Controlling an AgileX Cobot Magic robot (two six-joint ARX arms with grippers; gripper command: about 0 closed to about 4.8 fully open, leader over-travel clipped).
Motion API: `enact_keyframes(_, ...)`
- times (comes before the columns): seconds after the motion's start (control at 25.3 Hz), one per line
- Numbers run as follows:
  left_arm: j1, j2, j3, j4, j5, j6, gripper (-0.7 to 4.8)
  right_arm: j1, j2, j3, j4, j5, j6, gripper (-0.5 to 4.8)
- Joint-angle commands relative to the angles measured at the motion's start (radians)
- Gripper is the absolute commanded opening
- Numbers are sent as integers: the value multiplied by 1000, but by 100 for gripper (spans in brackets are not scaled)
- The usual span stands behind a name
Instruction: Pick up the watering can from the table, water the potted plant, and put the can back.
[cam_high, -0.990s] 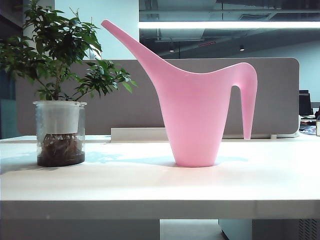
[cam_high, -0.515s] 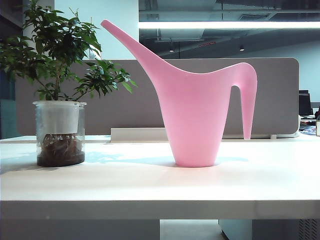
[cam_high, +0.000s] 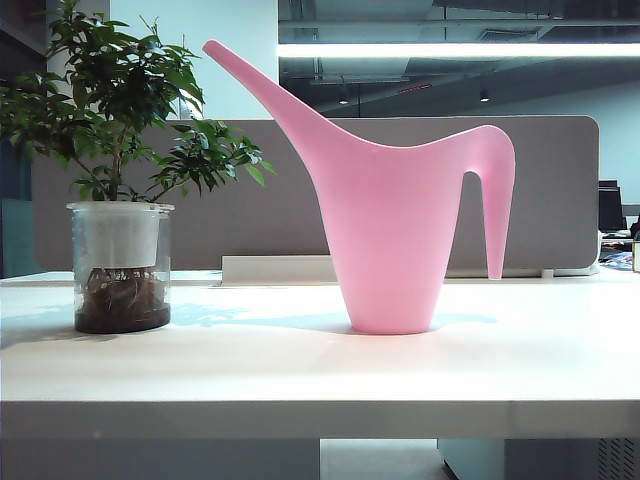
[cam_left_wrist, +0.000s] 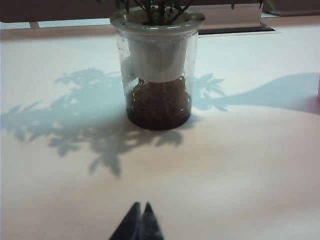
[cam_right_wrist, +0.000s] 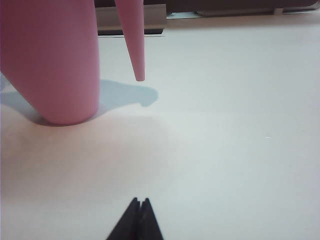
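**Both sets of fingers together, can and plant standing untouched on the bench**

My left fingers (cam_left_wrist: 140, 222) are pressed together, two dark tips meeting in a point low over the white bench (cam_left_wrist: 240, 170). They hold nothing. Ahead of them, well apart, stands the potted plant (cam_left_wrist: 158, 75): a clear glass jar with a white inner pot, pale roots and dark soil at its base. Only the lowest stems show from my left wrist; the leaves run out of the picture. The plant's leafy shadow spreads over the bench around and beside the jar.

My right fingers (cam_right_wrist: 139, 220) are together too, tips touching, empty, low over bare bench. Ahead of them and off to one side stands the watering can (cam_right_wrist: 52, 65), pink and smooth, its base flat on the bench. The pointed end of its handle (cam_right_wrist: 136, 50) hangs beside the body, its tip clear of the bench surface.

In the exterior view neither of my arms appears. The watering can (cam_high: 390, 230) stands upright near the middle of the bench (cam_high: 300, 375), its long thin spout slanting up toward the potted plant (cam_high: 120, 200) on the left, its arched handle on the right. The two stand apart. A grey partition (cam_high: 560, 190) runs behind them.
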Motion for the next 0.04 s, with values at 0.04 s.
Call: enact_keyframes(0.04, 0, 1, 2, -8, -2, -3, 3, 1, -1, 1, 10, 3, -1, -1)
